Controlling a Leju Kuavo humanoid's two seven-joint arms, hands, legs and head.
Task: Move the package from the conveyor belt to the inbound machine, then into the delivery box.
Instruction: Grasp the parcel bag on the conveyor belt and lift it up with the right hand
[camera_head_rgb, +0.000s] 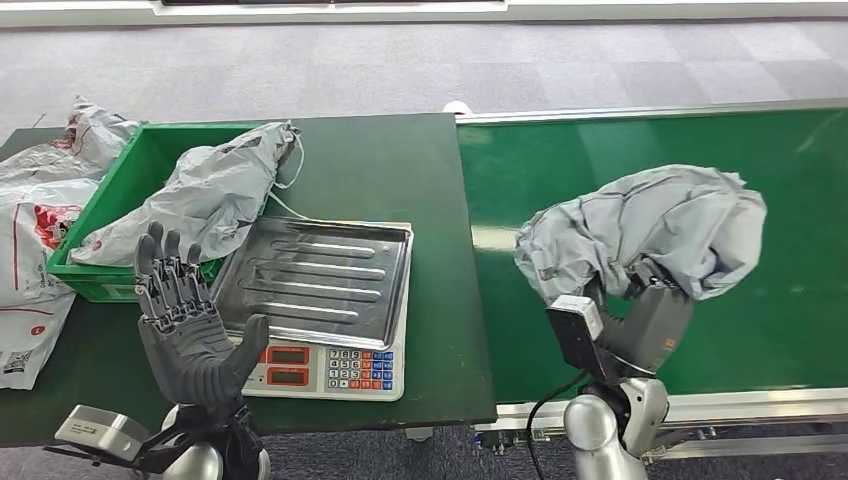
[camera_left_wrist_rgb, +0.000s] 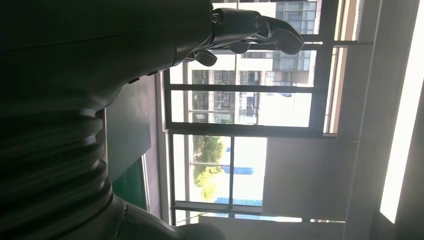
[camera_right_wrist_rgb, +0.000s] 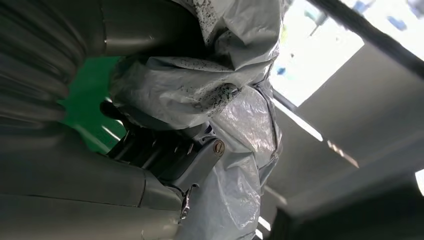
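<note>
Head view: package (camera_head_rgb: 640, 235), grey crumpled poly mailer, held above conveyor belt (camera_head_rgb: 800, 330), bunched over right hand (camera_head_rgb: 655, 320) fingers — likely soft, light, slippery; best gripped mid-bulk. Left hand (camera_head_rgb: 185, 320) fingers spread, empty.

- The head view is evenly lit from overhead, sharp across the dark tabletop (camera_head_rgb: 400, 170), with only soft shadows under things.
- Pale sheen streaks the green conveyor belt (camera_head_rgb: 640, 150), and the steel scale tray (camera_head_rgb: 320, 275) throws back dull reflections.
- In the left wrist view, bright windows (camera_left_wrist_rgb: 240, 105) blow out to white; the left robot hand (camera_left_wrist_rgb: 250, 30) against them is nearly a black silhouette.
- In the right wrist view, the grey package (camera_right_wrist_rgb: 220, 90) sits close, slightly soft, its plastic glinting; the background glare is overexposed and blurred.
</note>
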